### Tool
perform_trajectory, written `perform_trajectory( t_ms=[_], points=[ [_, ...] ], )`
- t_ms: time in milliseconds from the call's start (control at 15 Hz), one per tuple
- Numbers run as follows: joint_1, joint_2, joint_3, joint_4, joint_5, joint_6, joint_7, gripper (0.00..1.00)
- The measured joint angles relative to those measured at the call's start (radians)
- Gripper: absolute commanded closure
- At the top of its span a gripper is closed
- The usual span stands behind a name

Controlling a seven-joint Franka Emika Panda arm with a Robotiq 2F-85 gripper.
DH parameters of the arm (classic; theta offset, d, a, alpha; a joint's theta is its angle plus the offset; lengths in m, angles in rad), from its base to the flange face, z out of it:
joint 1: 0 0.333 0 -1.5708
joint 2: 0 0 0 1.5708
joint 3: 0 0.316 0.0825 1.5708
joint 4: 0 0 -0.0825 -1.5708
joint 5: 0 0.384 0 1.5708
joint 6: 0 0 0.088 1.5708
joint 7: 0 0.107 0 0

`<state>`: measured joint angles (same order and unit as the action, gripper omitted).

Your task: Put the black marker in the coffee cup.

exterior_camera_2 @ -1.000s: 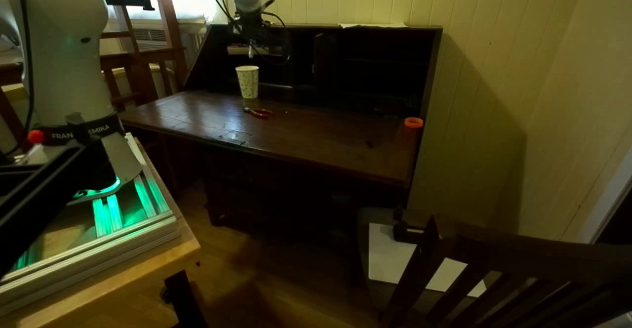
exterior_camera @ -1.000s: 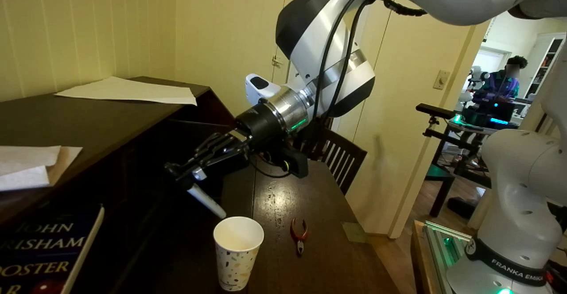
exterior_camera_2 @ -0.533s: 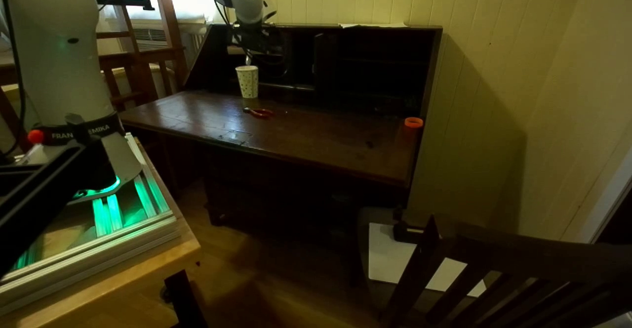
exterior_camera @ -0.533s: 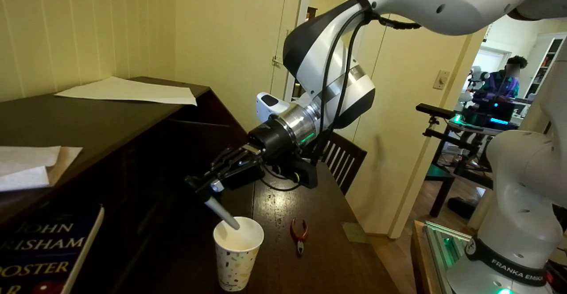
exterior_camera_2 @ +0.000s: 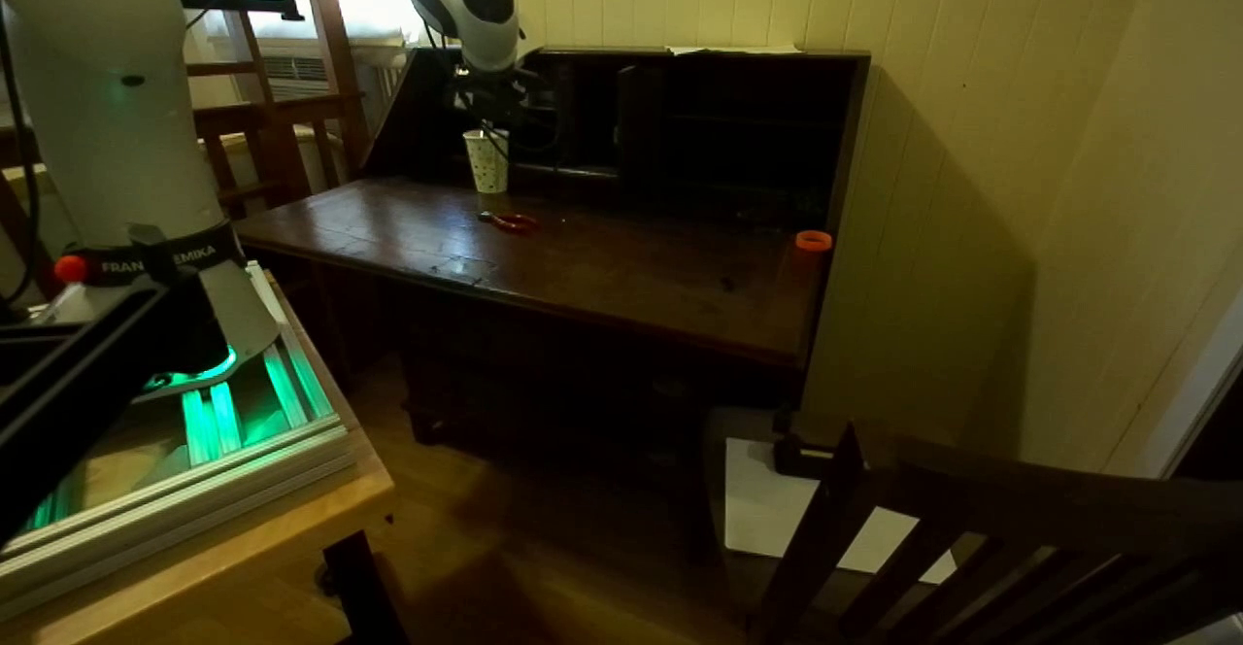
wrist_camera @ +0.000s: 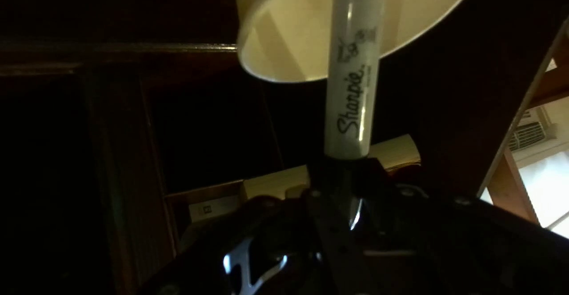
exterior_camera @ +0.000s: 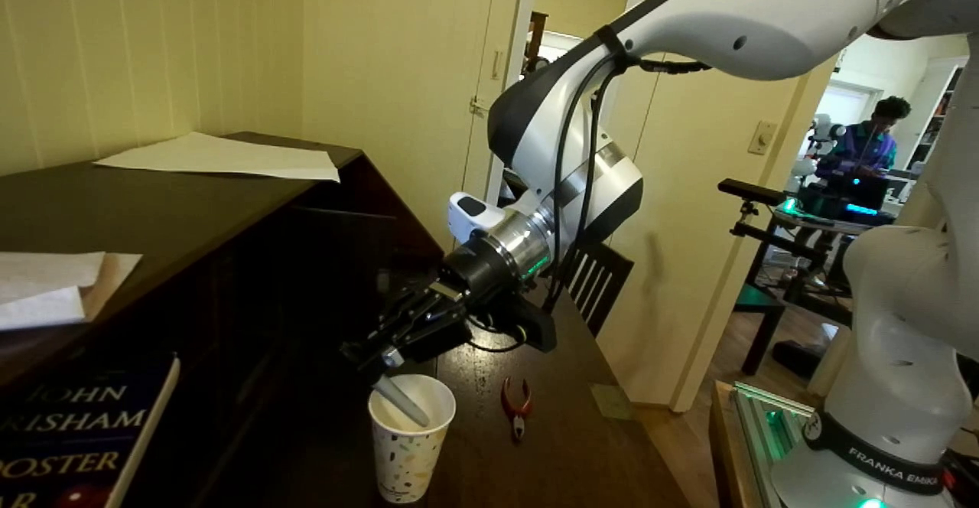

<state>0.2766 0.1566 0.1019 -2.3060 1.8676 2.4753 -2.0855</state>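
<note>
Surface was a brown desk (exterior_camera: 551, 454), top glossy in spots; cup (exterior_camera: 411, 462) stood upright on it, w/ red pliers (exterior_camera: 518, 415) lying nearby. Sheets of paper (exterior_camera: 222, 158) lay on the desk's upper ledge (exterior_camera: 191, 210), below a pale yellow paneled wall (exterior_camera: 145, 56). Slatted chair (exterior_camera: 612, 257) stood by the desk; a person (exterior_camera: 868, 141) was in view in the bkgd. In an exterior view, an orange ring (exterior_camera_2: 814, 246) showed nr the desk's end.

My claw (exterior_camera: 372, 366) was pinched narrow on the upper end of the marker (wrist_camera: 353, 77), which slanted down w/ its lower end inside the cup's mouth; couldn't tell if it touched the cup's side.

Marker read "Sharpie" in black script, plus print too small to make out. Book (exterior_camera: 84, 424), cut off at edge of view, read "JOHN," "RISHAM," "OOSTER" & "AR." Band (exterior_camera: 872, 458) on my base (exterior_camera: 887, 393) read "FRANKA EMIKA."
</note>
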Motion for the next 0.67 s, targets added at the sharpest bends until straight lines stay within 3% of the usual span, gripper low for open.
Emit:
perform_trajectory(
  t_ms=[667],
  points=[
    [-0.013, 0.049, 0.000, -0.012, 0.001, 0.000, -0.010, 0.94]
  ],
)
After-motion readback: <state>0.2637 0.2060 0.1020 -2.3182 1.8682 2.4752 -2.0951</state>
